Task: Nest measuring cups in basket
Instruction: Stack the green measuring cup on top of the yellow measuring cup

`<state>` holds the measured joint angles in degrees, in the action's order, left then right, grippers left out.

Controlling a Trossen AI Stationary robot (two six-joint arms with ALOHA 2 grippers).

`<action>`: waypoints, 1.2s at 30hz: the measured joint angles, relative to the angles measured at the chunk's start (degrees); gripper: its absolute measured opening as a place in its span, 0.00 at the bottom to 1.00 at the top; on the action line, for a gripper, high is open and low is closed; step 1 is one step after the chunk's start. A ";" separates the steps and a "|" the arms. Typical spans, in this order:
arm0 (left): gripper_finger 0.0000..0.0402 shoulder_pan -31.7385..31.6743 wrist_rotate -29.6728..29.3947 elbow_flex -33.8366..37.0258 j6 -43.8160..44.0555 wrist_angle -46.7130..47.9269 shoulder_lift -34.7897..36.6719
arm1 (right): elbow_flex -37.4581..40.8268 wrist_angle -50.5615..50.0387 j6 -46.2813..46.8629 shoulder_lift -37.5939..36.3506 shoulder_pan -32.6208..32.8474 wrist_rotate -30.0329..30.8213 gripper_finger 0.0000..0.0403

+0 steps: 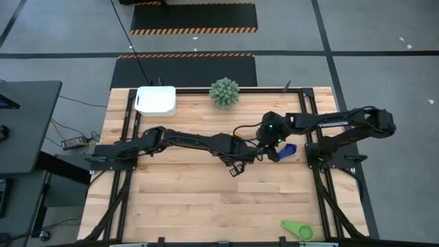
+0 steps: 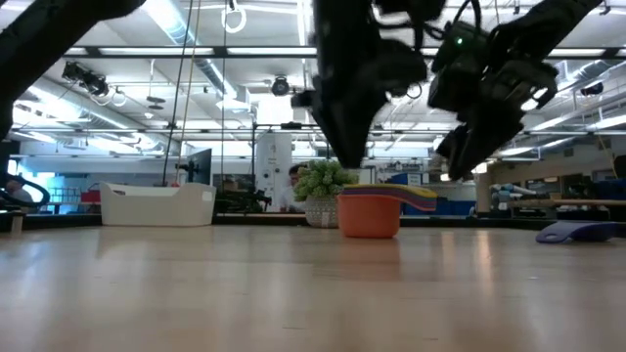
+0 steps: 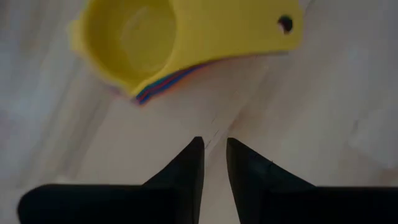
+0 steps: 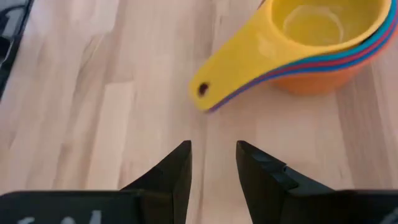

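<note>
A nested stack of measuring cups (image 2: 370,213) stands on the table, orange at the bottom, red and blue between, yellow (image 4: 311,25) on top, with the handles fanned to one side. In the high view the arms hide it. My left gripper (image 3: 214,144) hovers above the table beside the stack, its fingers a narrow gap apart. My right gripper (image 4: 212,146) hangs above the table just off the yellow handle's end (image 4: 202,89), open. A separate blue cup (image 1: 287,151) lies right of the grippers. A green cup (image 1: 297,230) lies near the table's near edge. The white basket (image 1: 156,100) sits at the far left.
A green spiky ball plant (image 1: 224,92) stands at the far edge, right of the basket. Both arms meet over the middle of the table. Bare wood stretches across the near half, apart from the green cup.
</note>
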<state>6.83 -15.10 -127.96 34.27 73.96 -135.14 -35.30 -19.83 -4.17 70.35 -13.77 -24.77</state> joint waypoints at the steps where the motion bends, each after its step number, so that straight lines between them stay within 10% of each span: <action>1: 0.19 0.40 -0.97 0.00 0.00 0.95 0.77 | -0.80 -3.23 -0.87 -1.48 0.29 0.02 0.33; 18: 0.19 3.30 -4.69 0.01 -0.42 9.10 12.30 | -17.43 -56.48 7.66 -12.06 16.00 -1.38 0.31; 36: 0.19 9.57 -8.89 0.00 -1.25 13.24 16.90 | -15.77 -44.29 31.40 -7.85 51.11 -1.75 0.31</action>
<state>16.41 -23.99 -127.96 33.02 87.19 -118.25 -51.07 -64.12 27.24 62.50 37.35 -26.53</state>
